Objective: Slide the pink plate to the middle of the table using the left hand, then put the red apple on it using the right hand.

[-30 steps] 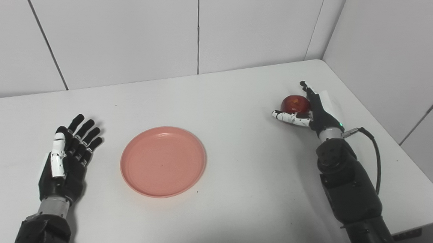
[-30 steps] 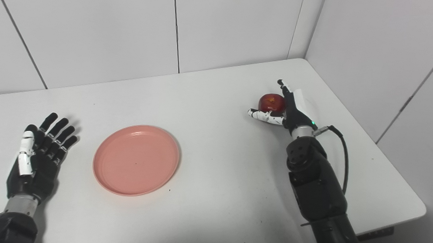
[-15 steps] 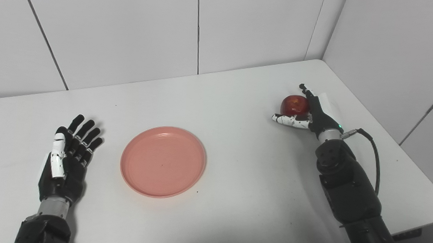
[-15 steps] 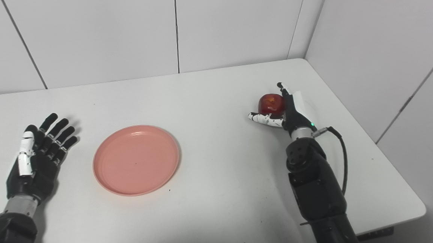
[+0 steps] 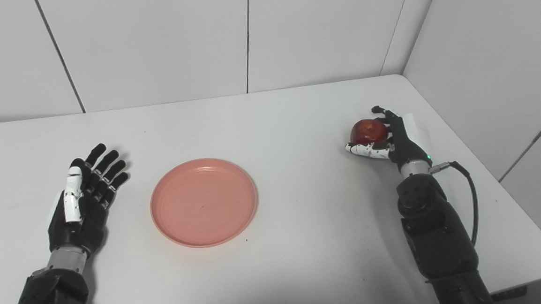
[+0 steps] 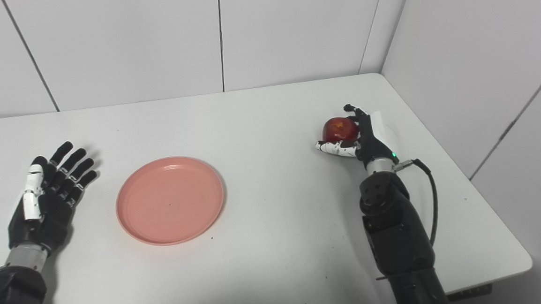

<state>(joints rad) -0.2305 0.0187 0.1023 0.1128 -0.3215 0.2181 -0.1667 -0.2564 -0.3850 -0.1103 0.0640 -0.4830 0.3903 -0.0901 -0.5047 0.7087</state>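
I am curling my right hand (image 5: 388, 140), fingers wide a second ago, around the red apple (image 5: 368, 131) at the table's right, starting its grasp, while my left hand (image 5: 85, 192) is resting spread, empty, beside the pink plate (image 5: 204, 202).

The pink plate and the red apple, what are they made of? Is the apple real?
The pink plate looks like matte plastic: one even salmon color, a thin molded rim, hardly any glare. The red apple has glossy red skin with a yellowish patch on top, like real fruit, but a shiny plastic copy would look the same from here, so I can't be sure.
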